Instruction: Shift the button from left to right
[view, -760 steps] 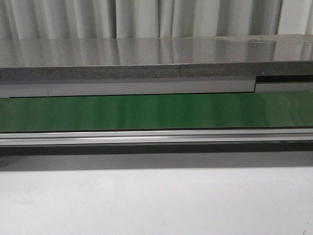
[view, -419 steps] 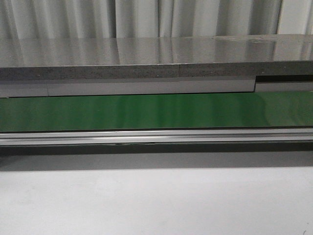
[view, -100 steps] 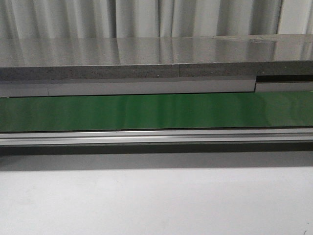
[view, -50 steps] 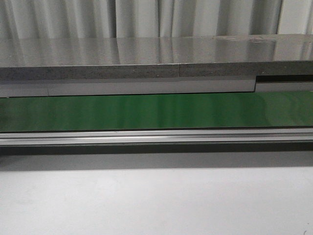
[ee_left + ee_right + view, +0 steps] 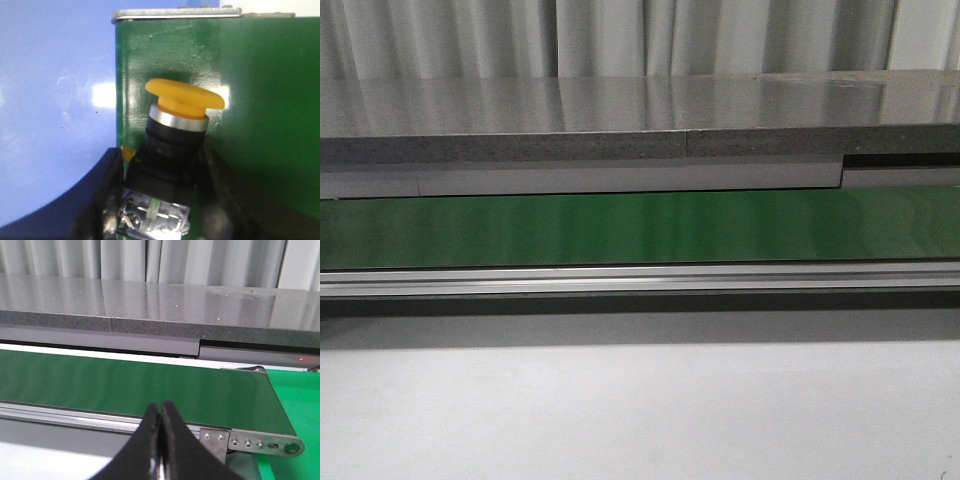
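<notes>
In the left wrist view the button (image 5: 172, 135) has a yellow-orange mushroom cap, a silver ring and a boxy black body with metal terminals. My left gripper (image 5: 160, 200) is shut on its body, one black finger (image 5: 102, 195) on each side, over the edge of the green belt (image 5: 260, 115). In the right wrist view my right gripper (image 5: 160, 412) is shut and empty, its fingertips pressed together in front of the green belt (image 5: 125, 385). Neither gripper nor the button shows in the front view, where the green belt (image 5: 640, 228) runs across.
A blue surface (image 5: 55, 100) lies beside the belt's end under the left wrist. A grey stone shelf (image 5: 640, 120) runs behind the belt, an aluminium rail (image 5: 640, 278) in front of it, then a white table (image 5: 640, 410). The belt's right end roller bracket (image 5: 260, 442) borders a bright green surface (image 5: 300, 405).
</notes>
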`<state>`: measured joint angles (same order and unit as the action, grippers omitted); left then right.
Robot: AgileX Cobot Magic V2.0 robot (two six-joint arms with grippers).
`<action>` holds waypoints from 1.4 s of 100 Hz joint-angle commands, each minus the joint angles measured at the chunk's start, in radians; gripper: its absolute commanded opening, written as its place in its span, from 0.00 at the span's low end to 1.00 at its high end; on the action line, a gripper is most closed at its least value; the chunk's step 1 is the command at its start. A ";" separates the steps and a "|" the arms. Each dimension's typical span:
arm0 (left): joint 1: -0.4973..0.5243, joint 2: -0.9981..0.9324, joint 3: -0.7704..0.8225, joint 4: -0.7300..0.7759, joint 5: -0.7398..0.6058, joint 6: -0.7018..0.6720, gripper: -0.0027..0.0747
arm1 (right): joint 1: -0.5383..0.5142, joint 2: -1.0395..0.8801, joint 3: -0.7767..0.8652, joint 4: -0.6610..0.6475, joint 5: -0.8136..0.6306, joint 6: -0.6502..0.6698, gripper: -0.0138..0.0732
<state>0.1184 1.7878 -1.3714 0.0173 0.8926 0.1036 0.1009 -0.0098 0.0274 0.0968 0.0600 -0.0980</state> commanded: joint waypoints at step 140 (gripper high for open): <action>-0.100 -0.652 0.303 -0.183 -0.409 0.165 0.67 | 0.000 -0.015 -0.018 -0.009 -0.073 0.003 0.08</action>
<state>0.0482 1.2293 -1.1133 -0.1477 0.6105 0.2639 0.1009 -0.0098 0.0274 0.0968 0.0600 -0.0980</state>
